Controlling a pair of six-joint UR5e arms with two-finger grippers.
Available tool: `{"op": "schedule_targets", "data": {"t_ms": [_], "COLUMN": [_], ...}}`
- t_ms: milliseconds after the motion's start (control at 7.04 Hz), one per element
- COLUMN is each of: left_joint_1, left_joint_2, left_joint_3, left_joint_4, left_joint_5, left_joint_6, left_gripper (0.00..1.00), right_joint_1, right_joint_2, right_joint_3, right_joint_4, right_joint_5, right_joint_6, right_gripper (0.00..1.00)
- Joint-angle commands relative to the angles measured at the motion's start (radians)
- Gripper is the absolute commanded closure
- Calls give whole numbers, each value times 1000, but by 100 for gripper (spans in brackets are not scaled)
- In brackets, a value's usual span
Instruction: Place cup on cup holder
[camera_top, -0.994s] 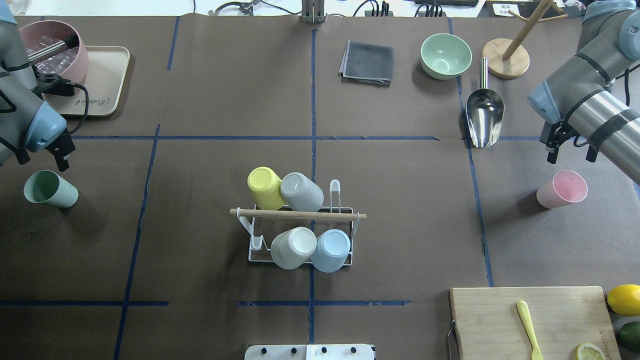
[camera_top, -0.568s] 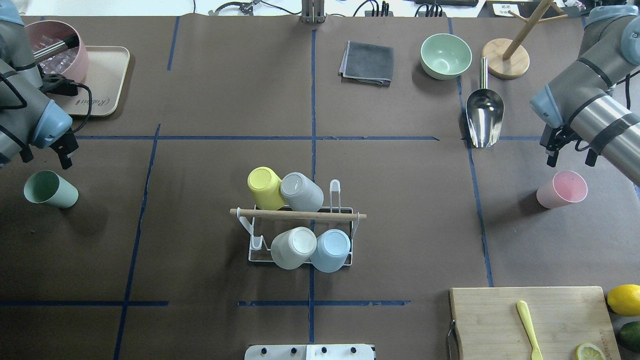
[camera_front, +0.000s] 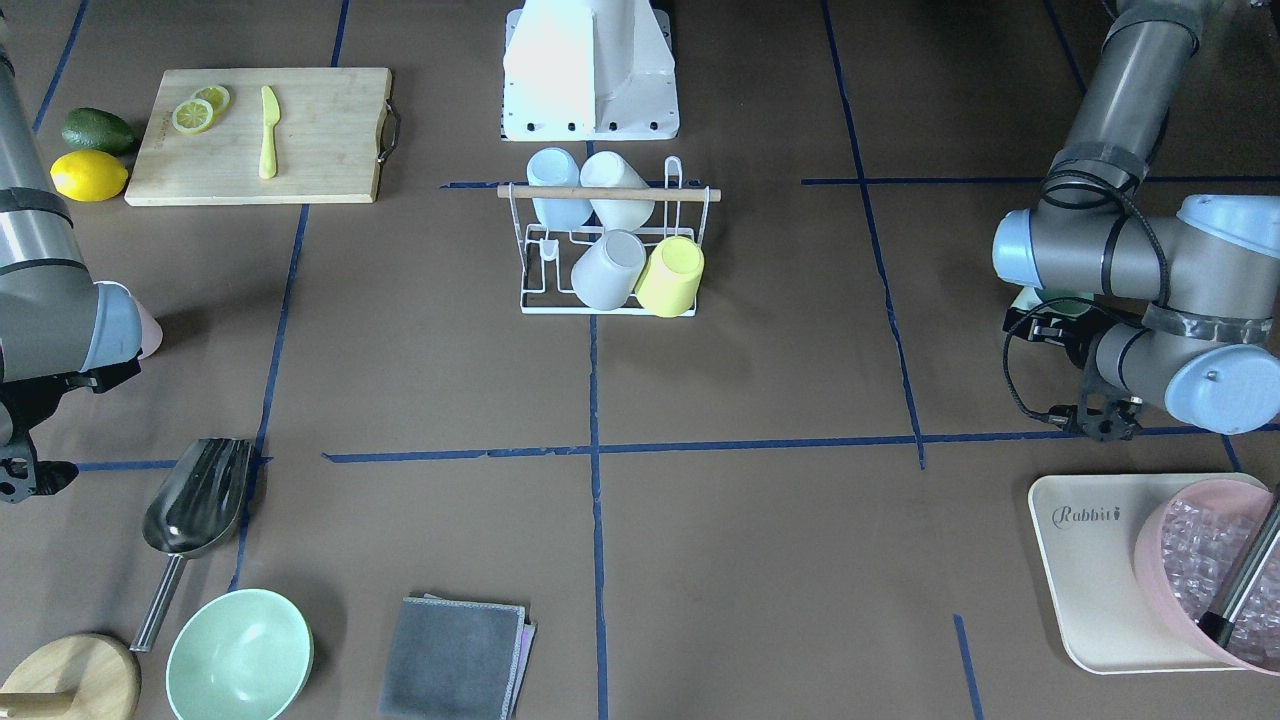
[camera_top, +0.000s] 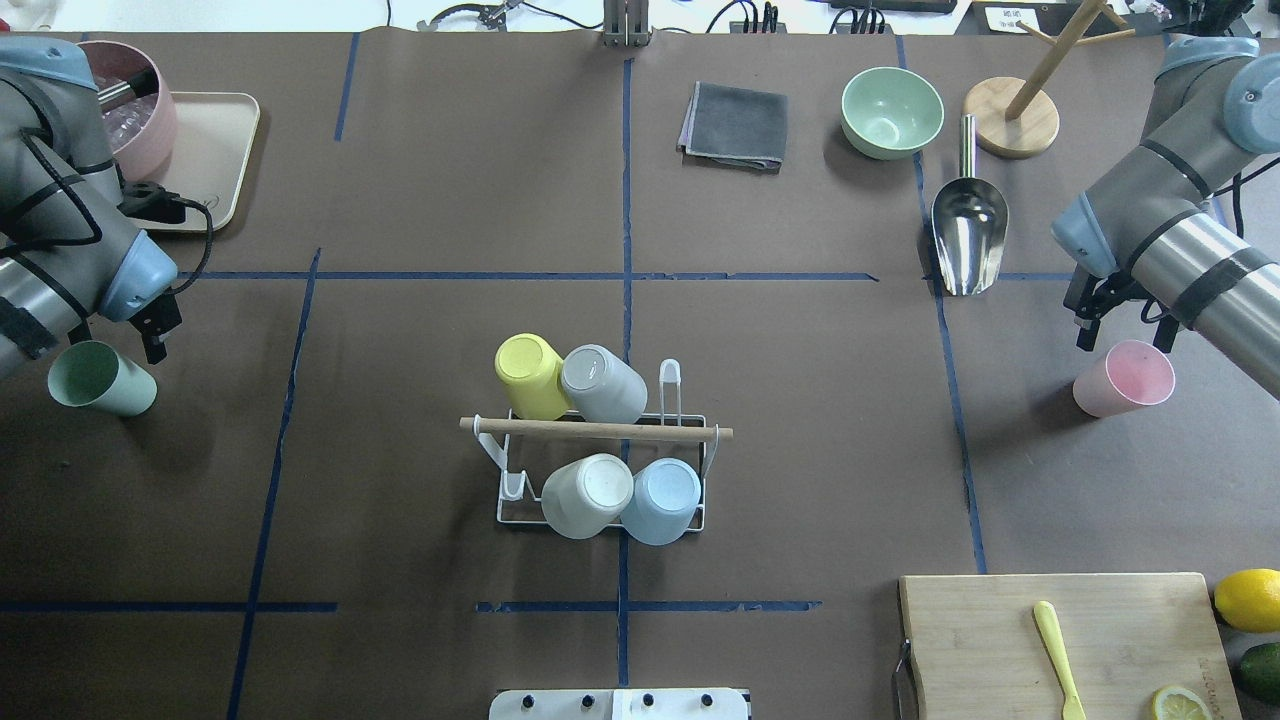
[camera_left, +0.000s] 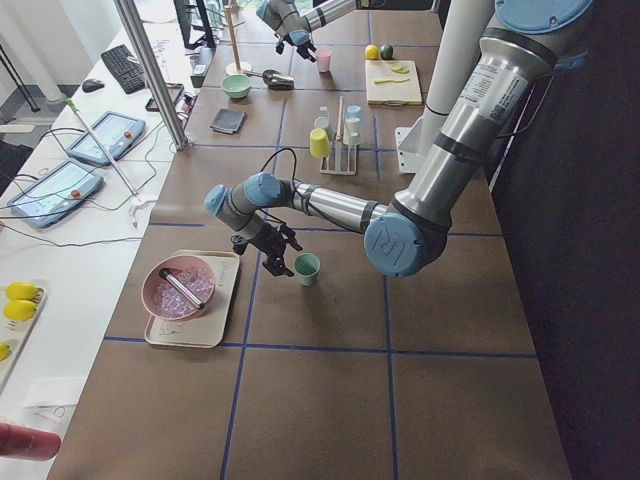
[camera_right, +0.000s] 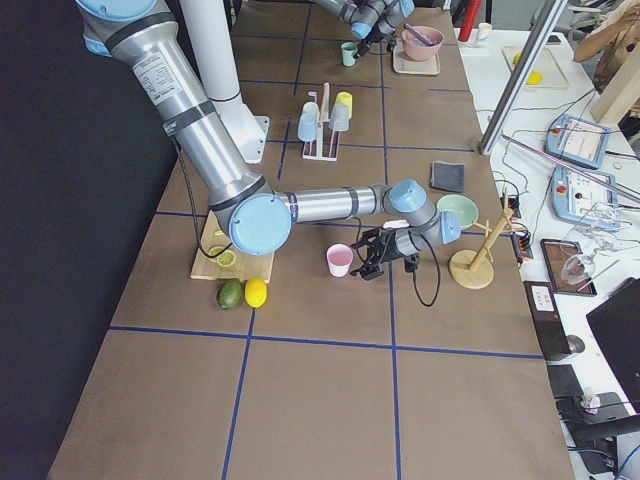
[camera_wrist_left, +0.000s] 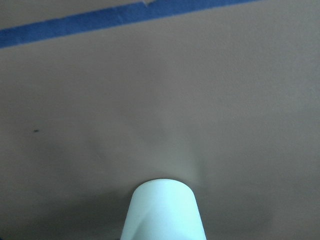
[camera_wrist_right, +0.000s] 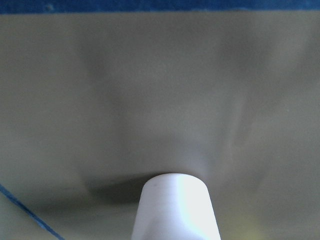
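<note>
The cup holder (camera_top: 560, 428) is a white wire rack with a wooden rod on top, mid-table, and carries several upturned cups: yellow (camera_top: 530, 375), grey, off-white and light blue. A green cup (camera_top: 100, 378) stands upright at the far left. My left gripper (camera_top: 115, 340) is open just beyond it, with one finger (camera_top: 157, 338) showing. The cup fills the bottom of the left wrist view (camera_wrist_left: 164, 210). A pink cup (camera_top: 1125, 378) lies at the right. My right gripper (camera_top: 1122, 335) is open just above its rim. The right wrist view shows this cup (camera_wrist_right: 176, 207).
A tray (camera_top: 215, 150) with a pink bowl sits at the back left. A grey cloth (camera_top: 735, 125), a green bowl (camera_top: 890, 110), a metal scoop (camera_top: 968, 235) and a wooden mug tree (camera_top: 1012, 115) stand at the back. A cutting board (camera_top: 1000, 640) with lemons is at the front right.
Both arms have come closer to their cups. The left gripper moved down toward the green cup. The right gripper moved slightly left and toward the pink cup.
</note>
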Motion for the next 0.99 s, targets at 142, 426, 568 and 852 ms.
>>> {"op": "schedule_targets", "data": {"t_ms": [142, 426, 568, 852], "left_joint_1": [17, 34, 41, 58], "left_joint_2": [5, 7, 7, 7], "left_joint_3": [42, 76, 82, 94], "left_joint_4": [9, 12, 12, 21], "left_joint_5": [-1, -1, -2, -4], "left_joint_6": [-1, -1, -1, -1], "left_gripper": [0, 0, 0, 0], "right_joint_1": [-46, -52, -53, -58], "right_joint_2": [-38, -50, -52, -50], "right_joint_3": [0, 0, 2, 0], "right_joint_4": [13, 37, 45, 50], "right_joint_5": [14, 14, 14, 14], "right_joint_6": [-4, -7, -13, -2], "right_gripper": [0, 0, 0, 4]}}
